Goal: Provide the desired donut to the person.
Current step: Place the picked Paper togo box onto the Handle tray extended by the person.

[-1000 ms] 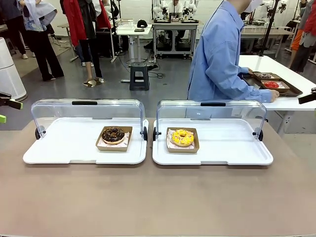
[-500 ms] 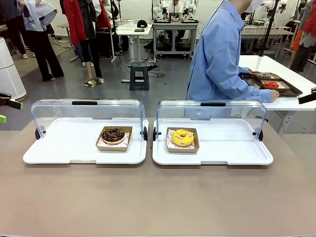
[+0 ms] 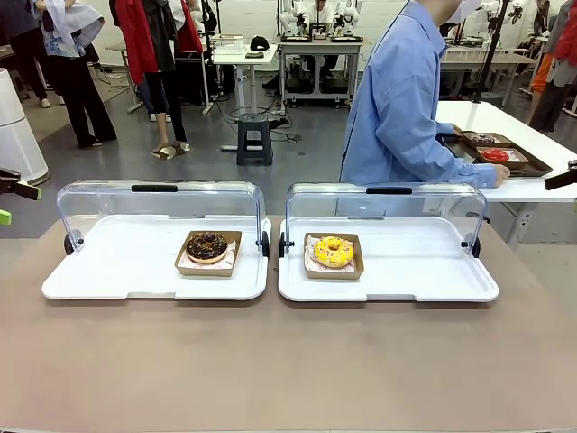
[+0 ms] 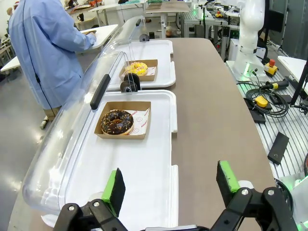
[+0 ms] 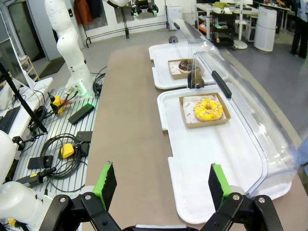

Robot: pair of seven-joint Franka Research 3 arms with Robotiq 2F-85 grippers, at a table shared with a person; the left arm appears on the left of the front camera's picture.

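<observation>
Beyond the brown surface [image 3: 288, 361] lay a grey floor [image 3: 297, 144] with a black step stool [image 3: 254, 137], white workbenches [image 3: 320, 54] along a pale back wall, and a white side table [image 3: 532, 149] at right.

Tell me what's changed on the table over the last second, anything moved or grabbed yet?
Nothing visibly changed. The chocolate donut and yellow donut sit in their boxes on the white trays, covers open. The person stays turned to the side table. Left gripper and right gripper are open, holding nothing.
</observation>
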